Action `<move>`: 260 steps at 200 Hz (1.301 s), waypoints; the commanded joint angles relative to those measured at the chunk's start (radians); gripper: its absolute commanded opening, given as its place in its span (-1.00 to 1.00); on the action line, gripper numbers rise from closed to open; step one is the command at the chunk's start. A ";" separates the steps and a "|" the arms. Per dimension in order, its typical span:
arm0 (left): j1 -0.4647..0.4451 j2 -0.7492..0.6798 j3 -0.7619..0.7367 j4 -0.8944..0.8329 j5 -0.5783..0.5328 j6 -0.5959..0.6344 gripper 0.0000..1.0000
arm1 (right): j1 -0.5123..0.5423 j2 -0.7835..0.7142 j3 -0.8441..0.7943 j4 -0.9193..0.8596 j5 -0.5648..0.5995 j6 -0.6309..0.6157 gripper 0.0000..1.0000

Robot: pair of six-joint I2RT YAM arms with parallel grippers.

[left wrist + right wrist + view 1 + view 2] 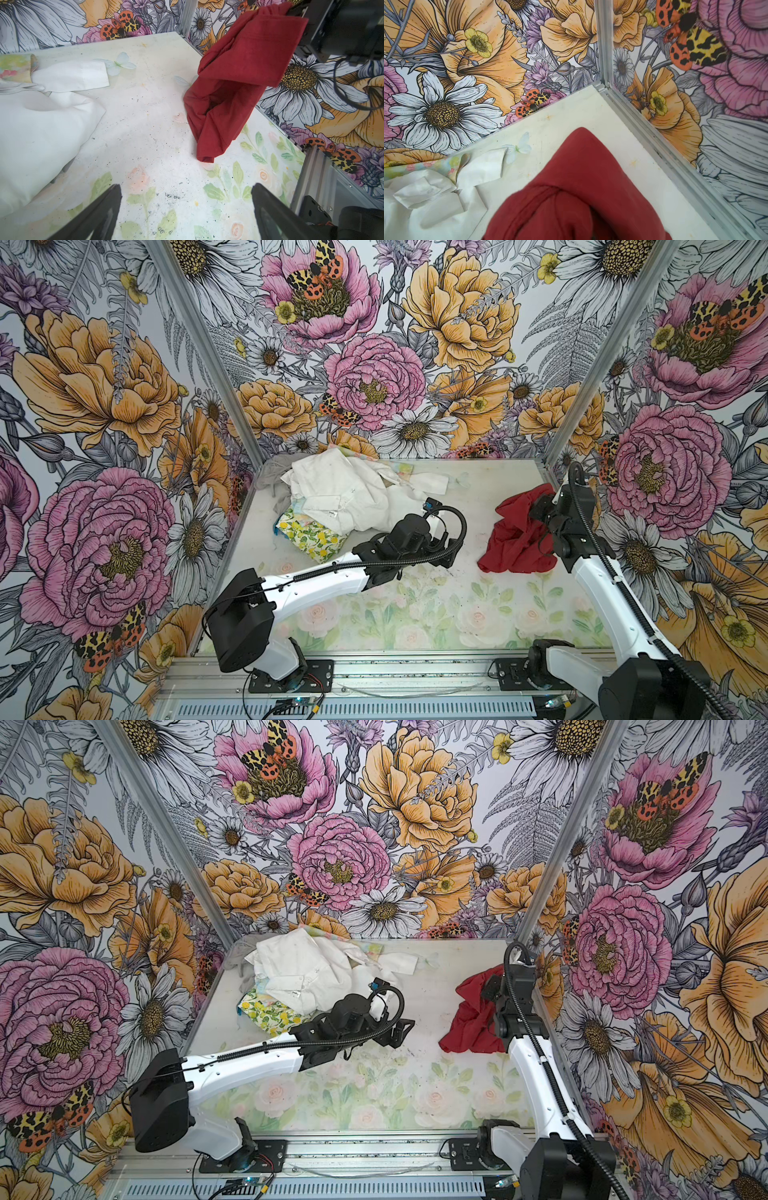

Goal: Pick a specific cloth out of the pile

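My right end effector (540, 506) is clamped on the top of the plain dark red soft fabric cloth (517, 537). It hangs in loose folds down to the pale floral counter (457, 597), well apart from the rumpled, mostly white pile of fabrics (345, 493). Meanwhile my left end effector (186, 209) is spread wide and empty, between them.

one red cloth (515, 539), one pile (345, 493), two robot arms (324, 578) (602, 597)
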 commanded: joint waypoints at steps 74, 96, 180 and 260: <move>0.072 -0.062 -0.086 0.046 0.030 -0.052 0.94 | -0.015 0.186 -0.140 -0.073 -0.033 0.081 -1.00; 0.084 -0.081 -0.106 0.049 0.023 -0.064 0.93 | -0.017 0.299 -0.091 -0.113 -0.062 0.081 -1.00; 0.133 -0.131 -0.112 0.017 0.007 -0.094 0.92 | -0.027 0.538 0.011 -0.133 -0.122 0.052 -1.00; 0.195 -0.226 -0.069 -0.121 -0.082 -0.091 0.94 | -0.049 0.628 0.119 -0.134 -0.146 0.010 -0.67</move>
